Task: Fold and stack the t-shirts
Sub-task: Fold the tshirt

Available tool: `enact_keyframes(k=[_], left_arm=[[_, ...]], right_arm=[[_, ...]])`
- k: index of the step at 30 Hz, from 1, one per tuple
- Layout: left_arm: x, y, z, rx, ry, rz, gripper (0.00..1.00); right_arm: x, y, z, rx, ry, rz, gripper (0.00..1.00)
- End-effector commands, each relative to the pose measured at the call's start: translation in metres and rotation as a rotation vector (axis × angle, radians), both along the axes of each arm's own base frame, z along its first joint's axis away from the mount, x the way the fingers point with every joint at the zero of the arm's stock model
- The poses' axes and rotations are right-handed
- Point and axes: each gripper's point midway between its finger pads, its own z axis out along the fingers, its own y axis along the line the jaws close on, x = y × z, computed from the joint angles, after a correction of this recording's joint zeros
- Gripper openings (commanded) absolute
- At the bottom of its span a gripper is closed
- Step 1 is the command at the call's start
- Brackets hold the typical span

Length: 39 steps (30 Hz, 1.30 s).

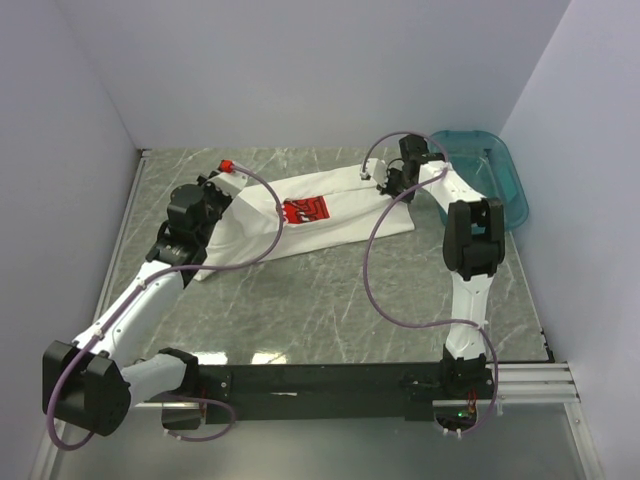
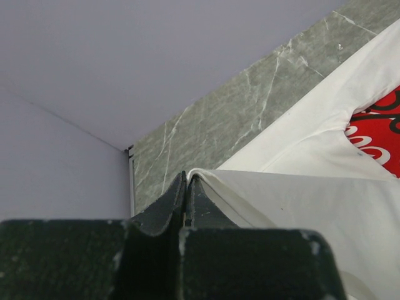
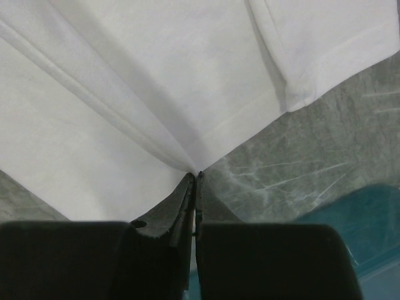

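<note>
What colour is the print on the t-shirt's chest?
The print is red with white script; the left wrist view shows it best.

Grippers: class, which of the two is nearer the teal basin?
The right gripper, pinching the t-shirt beside the teal basin; the left gripper pinches its opposite end.

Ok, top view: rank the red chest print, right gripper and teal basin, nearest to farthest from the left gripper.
1. Red chest print, on the t-shirt, right of the left gripper.
2. Right gripper, at the t-shirt's right end.
3. Teal basin, back right corner.
</note>
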Motion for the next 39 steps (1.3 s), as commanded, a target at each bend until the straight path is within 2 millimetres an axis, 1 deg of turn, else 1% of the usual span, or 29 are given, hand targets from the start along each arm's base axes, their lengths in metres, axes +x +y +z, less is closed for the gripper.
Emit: enact_keyframes(k=[1, 2, 6, 7, 9, 18, 24, 27, 29, 39], left_arm=[[0.009, -0.002, 0.027, -0.027, -0.075, -0.006, 0.0], [0.01, -0.002, 0.03, -0.027, -0.079, -0.008, 0.0], [0.017, -0.006, 0.027, -0.026, -0.066, -0.017, 0.0], [0.018, -0.006, 0.029, -0.028, -0.068, -0.019, 0.0], [0.019, -0.007, 0.026, -0.024, -0.058, -0.02, 0.0], [0.017, -0.004, 0.019, -0.026, -0.049, -0.018, 0.0], [0.02, -0.005, 0.019, -0.025, -0.044, -0.021, 0.0], [0.019, -0.004, 0.021, -0.027, -0.05, -0.02, 0.0], [0.019, -0.004, 0.018, -0.026, -0.045, -0.018, 0.0], [0.017, -0.002, 0.019, -0.029, -0.047, -0.016, 0.0]], right_arm=[[0.013, 0.002, 0.003, -0.002, -0.031, -0.013, 0.0], [0.013, 0.003, 0.003, -0.004, -0.029, -0.012, 0.0], [0.013, 0.003, 0.002, -0.004, -0.027, -0.014, 0.0], [0.015, 0.003, 0.002, -0.004, -0.031, -0.014, 0.0], [0.015, 0.002, 0.002, -0.004, -0.032, -0.016, 0.0], [0.02, 0.004, 0.001, -0.003, -0.034, -0.017, 0.0], [0.02, 0.004, 0.0, -0.002, -0.033, -0.022, 0.01], [0.021, 0.004, 0.001, -0.002, -0.036, -0.024, 0.01], [0.022, 0.003, 0.002, -0.004, -0.039, -0.022, 0.01], [0.025, 0.004, 0.002, -0.005, -0.046, -0.026, 0.01]])
